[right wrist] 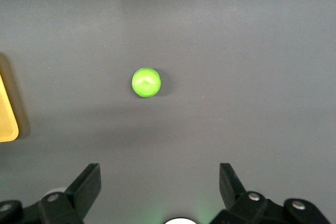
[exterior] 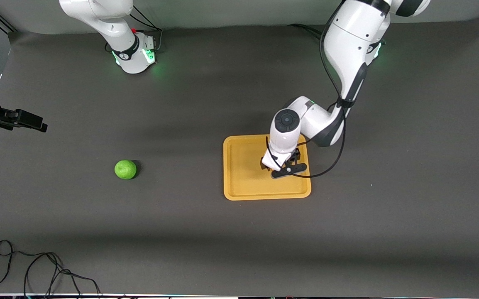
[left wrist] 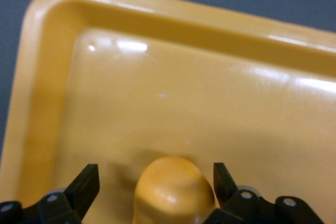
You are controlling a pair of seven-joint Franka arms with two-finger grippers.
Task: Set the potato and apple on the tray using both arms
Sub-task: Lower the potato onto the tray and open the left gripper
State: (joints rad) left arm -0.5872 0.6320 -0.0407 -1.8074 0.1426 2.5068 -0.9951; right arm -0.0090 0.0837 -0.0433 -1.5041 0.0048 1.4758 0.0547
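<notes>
The orange-yellow tray [exterior: 243,166] lies mid-table, toward the left arm's end. My left gripper [exterior: 283,168] is low over it and open. In the left wrist view the yellow potato [left wrist: 173,190] rests on the tray floor [left wrist: 199,93] between the spread fingers [left wrist: 86,182] of the left gripper [left wrist: 156,174], with a gap on each side. The hand hides the potato in the front view. The green apple [exterior: 125,169] sits on the dark table toward the right arm's end. My right gripper [right wrist: 157,179] hangs open and empty high above the table, the apple [right wrist: 146,82] well below it.
A black cable [exterior: 36,270] lies looped near the front edge at the right arm's end. Both arm bases [exterior: 135,56] stand along the edge farthest from the front camera. Dark mat surrounds the tray and the apple.
</notes>
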